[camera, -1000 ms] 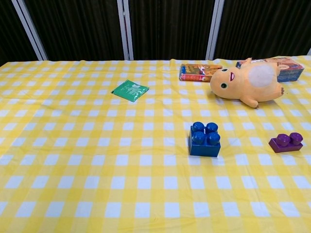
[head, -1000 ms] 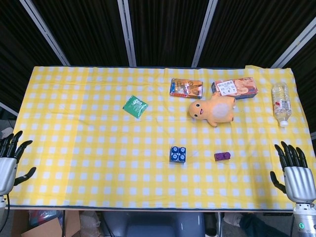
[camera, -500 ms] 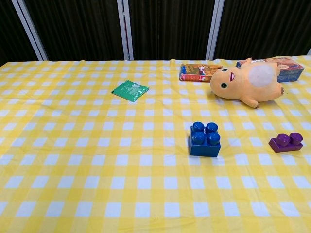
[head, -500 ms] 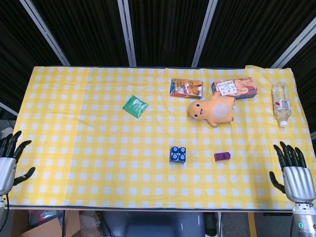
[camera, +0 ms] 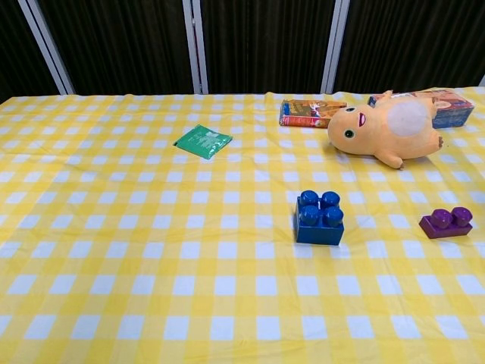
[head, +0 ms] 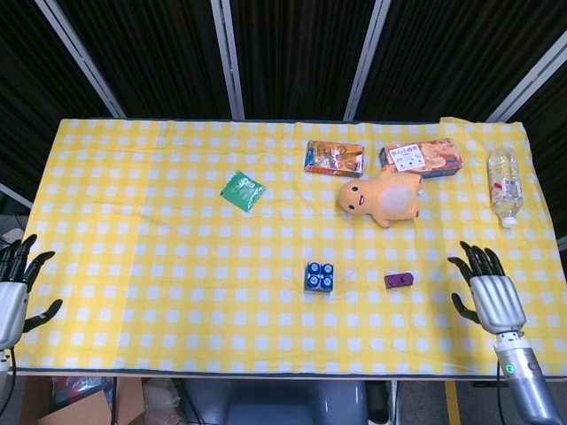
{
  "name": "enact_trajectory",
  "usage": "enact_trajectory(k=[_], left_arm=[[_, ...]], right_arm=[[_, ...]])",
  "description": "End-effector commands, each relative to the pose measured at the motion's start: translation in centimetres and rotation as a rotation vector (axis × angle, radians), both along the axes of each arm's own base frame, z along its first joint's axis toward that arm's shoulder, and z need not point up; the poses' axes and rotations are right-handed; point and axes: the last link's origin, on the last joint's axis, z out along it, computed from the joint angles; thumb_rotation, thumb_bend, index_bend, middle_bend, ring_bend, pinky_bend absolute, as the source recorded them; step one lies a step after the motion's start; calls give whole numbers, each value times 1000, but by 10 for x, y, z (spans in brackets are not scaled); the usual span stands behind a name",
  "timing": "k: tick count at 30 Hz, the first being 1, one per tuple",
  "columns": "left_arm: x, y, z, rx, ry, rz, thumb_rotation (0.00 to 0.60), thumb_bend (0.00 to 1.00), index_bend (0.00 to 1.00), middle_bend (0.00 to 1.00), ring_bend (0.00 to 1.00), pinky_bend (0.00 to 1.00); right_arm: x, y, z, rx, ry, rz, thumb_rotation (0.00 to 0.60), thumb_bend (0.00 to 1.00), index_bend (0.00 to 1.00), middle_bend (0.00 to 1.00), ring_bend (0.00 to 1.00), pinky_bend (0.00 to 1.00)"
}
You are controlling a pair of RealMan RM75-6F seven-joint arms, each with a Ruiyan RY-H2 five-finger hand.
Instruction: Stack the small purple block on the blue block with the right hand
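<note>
Head view shows one desk (head: 133,266) under a yellow checked cloth. At its 1 o'clock lie one orange plush toy (head: 383,198), two snack boxes (head: 334,158) and, at 2 o'clock, one bottle (head: 504,186). One green packet (head: 242,189) lies at 11 o'clock. One blue block (head: 319,276) sits near centre, with one small purple block (head: 399,280) at its 3 o'clock, apart. Right hand (head: 489,295) at 4 o'clock and left hand (head: 13,297) at 8 o'clock are both empty, fingers spread.
</note>
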Motion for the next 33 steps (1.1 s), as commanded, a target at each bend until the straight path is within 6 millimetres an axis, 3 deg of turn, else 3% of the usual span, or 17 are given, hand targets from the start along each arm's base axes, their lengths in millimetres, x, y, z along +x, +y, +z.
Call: enact_trajectory(k=[1, 9, 17, 33], left_arm=[[0, 0, 0, -1, 1, 1, 600, 243, 194, 0, 0, 100], [-1, 1, 0, 2, 0, 5, 600, 243, 194, 0, 0, 100], [-1, 1, 0, -2, -1, 6, 600, 243, 194, 0, 0, 100], [0, 2, -2, -5, 4, 10, 600, 243, 195, 0, 0, 100]], right_arm=[[12, -22, -11, 32, 27, 13, 600, 449, 231, 0, 0, 0], [24, -34, -29, 98, 34, -9, 600, 450, 262, 0, 0, 0], [11, -30, -52, 148, 50, -57, 600, 449, 318, 0, 0, 0], [13, -31, -65, 168, 61, -41, 600, 449, 353, 0, 0, 0]])
